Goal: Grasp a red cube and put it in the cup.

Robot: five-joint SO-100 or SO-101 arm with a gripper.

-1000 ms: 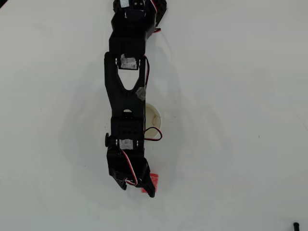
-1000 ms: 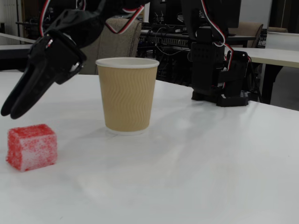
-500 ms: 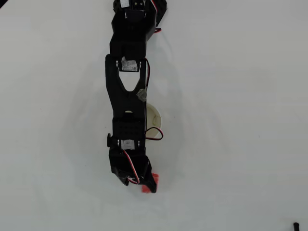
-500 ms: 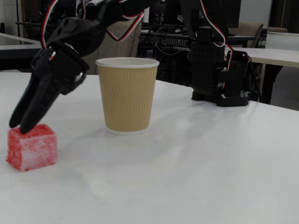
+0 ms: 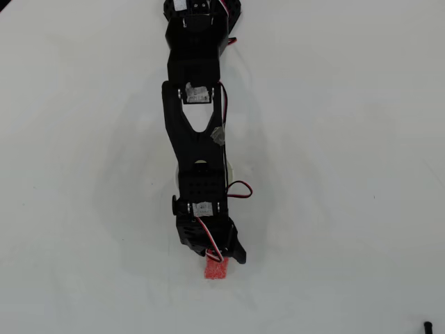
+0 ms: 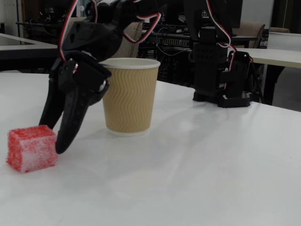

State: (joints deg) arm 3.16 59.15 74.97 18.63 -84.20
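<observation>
Gripper: black two-finger gripper (image 6: 53,140) pointing down at the bench, jaws parted by a narrow gap and holding nothing; in the overhead view the gripper (image 5: 217,259) sits at the low end of the arm
Fingers: in the fixed view one finger (image 6: 70,125) comes down just right of the cube with its tip at the cube's right edge, the other (image 6: 51,108) goes down behind it; whether either touches the cube cannot be told
Red cube: the red cube (image 6: 31,148) rests on the bench at the left of the fixed view, grainy and pale on its front face; in the overhead view the red cube (image 5: 216,269) shows just below the gripper, partly covered by it
Cup: the cup (image 6: 128,95) stands upright right of the gripper and behind it, tan ribbed wall, white rolled rim; from overhead only a sliver of it (image 5: 228,171) peeks out beside the arm
Arm: black arm (image 5: 197,132) with red and white wires stretches from the top edge over the cup; its base (image 6: 215,70) stands at the back right of the fixed view
Bench: plain white bench (image 6: 202,165)
Background: chairs and dark desks behind the bench
</observation>
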